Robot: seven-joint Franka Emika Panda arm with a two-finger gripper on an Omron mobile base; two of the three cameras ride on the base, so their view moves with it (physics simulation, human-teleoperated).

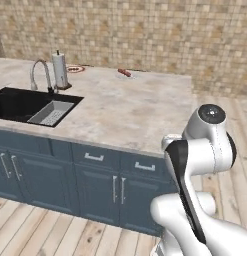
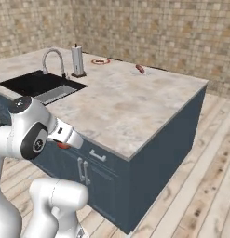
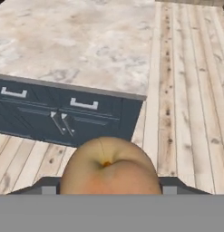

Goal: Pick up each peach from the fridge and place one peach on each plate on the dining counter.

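Note:
A peach (image 3: 109, 165), yellow-orange with its stem dimple facing the camera, sits at the bottom of the hand view with my gripper (image 3: 109, 190) shut on it. In the right base view a sliver of the peach (image 2: 63, 145) shows under my forearm, in front of the dining counter (image 2: 125, 107) and below its top. The red-rimmed plate (image 1: 75, 69) (image 2: 101, 61) lies at the far edge beside the paper towel roll. A pale plate (image 1: 130, 75) (image 2: 145, 70) lies further right with a brown-red skewered food (image 2: 140, 69) on it. The fridge is out of view.
A black sink (image 1: 25, 105) with a curved tap (image 1: 41, 75) is set into the counter's left part, and a paper towel holder (image 1: 60, 70) stands behind it. Blue-grey cabinet doors and drawers (image 3: 63, 115) face me. Wooden floor (image 3: 190, 90) runs along the counter's right end.

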